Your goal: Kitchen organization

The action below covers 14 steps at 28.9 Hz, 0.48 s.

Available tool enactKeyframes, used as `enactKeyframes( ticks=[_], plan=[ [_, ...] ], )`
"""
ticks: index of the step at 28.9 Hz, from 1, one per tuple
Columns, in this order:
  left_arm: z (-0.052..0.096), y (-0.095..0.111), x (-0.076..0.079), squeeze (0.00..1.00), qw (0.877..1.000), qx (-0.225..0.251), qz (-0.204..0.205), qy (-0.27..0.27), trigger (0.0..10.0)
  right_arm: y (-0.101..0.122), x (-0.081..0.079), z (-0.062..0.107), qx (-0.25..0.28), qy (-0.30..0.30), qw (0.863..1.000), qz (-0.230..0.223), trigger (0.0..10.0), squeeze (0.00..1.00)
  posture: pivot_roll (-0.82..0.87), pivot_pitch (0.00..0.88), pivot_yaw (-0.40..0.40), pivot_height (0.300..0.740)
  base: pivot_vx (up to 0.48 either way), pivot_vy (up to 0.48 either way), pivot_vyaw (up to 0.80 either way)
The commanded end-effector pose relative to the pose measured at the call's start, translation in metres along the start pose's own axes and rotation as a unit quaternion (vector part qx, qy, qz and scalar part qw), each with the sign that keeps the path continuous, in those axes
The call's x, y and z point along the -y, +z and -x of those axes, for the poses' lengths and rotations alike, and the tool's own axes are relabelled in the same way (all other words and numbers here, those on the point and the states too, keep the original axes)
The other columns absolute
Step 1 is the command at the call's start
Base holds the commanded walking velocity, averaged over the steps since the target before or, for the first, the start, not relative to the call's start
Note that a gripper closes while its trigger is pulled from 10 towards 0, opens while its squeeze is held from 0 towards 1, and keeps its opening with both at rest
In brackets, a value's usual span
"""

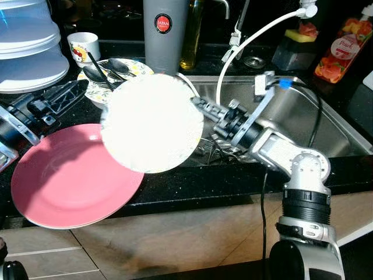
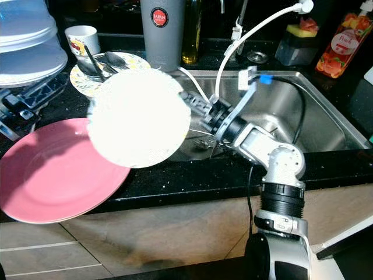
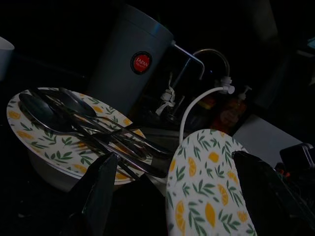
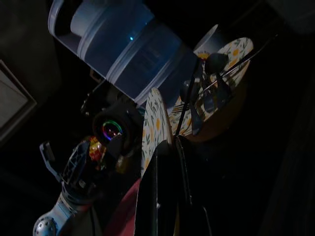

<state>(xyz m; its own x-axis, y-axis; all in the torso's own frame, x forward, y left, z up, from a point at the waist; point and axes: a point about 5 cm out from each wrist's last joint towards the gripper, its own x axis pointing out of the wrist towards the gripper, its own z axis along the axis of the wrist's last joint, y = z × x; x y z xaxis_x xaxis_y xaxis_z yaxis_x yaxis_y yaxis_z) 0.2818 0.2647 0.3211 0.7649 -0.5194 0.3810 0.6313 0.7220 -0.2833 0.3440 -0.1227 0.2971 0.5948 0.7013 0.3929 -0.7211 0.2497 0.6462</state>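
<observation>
- Nearest the head camera, the pink plate (image 1: pixel 70 181) lies flat on the black counter (image 1: pixel 192 186) with its front edge hanging over the counter lip.
- Above the pink plate's far side, the right gripper (image 1: pixel 195 105) has its fingers clamped on the rim of a plate (image 1: pixel 151 122), carrying it tilted, printed face up and washed white by glare, between sink and counter.
- Its face shows in the left wrist view as a lemon-and-leaf print, matching the patterned plate (image 1: pixel 116 73) behind, which bears the spoons (image 1: pixel 102 73).
- Judged as glazed ceramic, the held plate looks stiff, fairly heavy for an edge pinch, slick and breakable; a grip at one rim point leaves it prone to swing or slip.
- A deeper bite on the rim, or setting it down flat and low, would suit better than any quick turn.
- At the left, the left gripper (image 1: pixel 64 96) is held above the counter, fingers apart and holding nothing, pointed toward the patterned plate.
- Behind stand a grey tumbler (image 1: pixel 165 32), a small mug (image 1: pixel 83 45) and stacked plastic containers (image 1: pixel 29 46).
- On the right sits the steel sink (image 1: pixel 326 128), with cutlery (image 1: pixel 218 149) in the basin.
</observation>
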Motion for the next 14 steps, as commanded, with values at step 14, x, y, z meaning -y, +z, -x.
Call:
enactKeyframes(
  ticks=[14],
  plan=[
    [-0.002, -0.012, 0.008, 0.0, 0.999, -0.024, 0.001, -0.025, 10.0, 0.041, 0.0, 0.011, 0.109, 0.016, 0.993, -0.032, 0.0, 0.0, 0.01, 0.154, -0.047, 0.74, 0.0, 0.0, 0.0]
  ],
)
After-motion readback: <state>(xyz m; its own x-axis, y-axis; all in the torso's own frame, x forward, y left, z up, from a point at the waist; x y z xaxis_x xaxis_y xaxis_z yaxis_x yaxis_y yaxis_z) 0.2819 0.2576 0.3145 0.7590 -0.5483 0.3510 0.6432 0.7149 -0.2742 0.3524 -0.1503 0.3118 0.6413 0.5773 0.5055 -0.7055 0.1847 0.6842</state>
